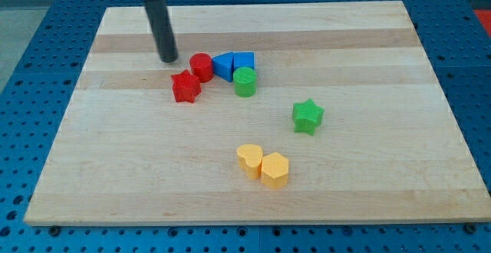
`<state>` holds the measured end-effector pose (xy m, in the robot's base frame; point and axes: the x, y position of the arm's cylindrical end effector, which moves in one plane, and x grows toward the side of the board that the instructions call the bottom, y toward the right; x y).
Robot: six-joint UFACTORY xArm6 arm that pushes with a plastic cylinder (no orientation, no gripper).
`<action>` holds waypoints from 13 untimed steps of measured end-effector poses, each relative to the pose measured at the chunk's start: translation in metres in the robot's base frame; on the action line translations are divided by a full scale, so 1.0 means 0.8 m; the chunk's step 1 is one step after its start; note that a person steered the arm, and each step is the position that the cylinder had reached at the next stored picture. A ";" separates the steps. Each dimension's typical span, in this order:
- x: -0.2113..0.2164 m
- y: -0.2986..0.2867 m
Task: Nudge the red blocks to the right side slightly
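While the rod stands upright over the board's upper left part, my tip [168, 59] sits on the wood just to the view's left of the red cylinder [202, 67], near it but with a thin strip of board showing between them. There are no fingers on this arm, only the bare rod, so it has hold of nothing. The red star [186, 87] lies below and slightly right of my tip, touching or nearly touching the red cylinder's lower left edge; I cannot tell which.

To the view's right of the red cylinder, the blue triangle [223, 65] presses against it, and the blue cube [244, 61] sits tight against the triangle's right side. The green cylinder [245, 82] stands just below the two blue blocks, touching them as far as I can see. These five form one cluster in the upper middle of the board [368, 46].

The green star [308, 116] lies well apart, toward the view's lower right of the cluster. Further down, near the board's bottom middle, the yellow heart [248, 160] and the yellow hexagon [275, 169] rest side by side, touching.
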<state>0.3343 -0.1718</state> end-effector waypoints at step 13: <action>0.101 0.047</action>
<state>0.4154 -0.1343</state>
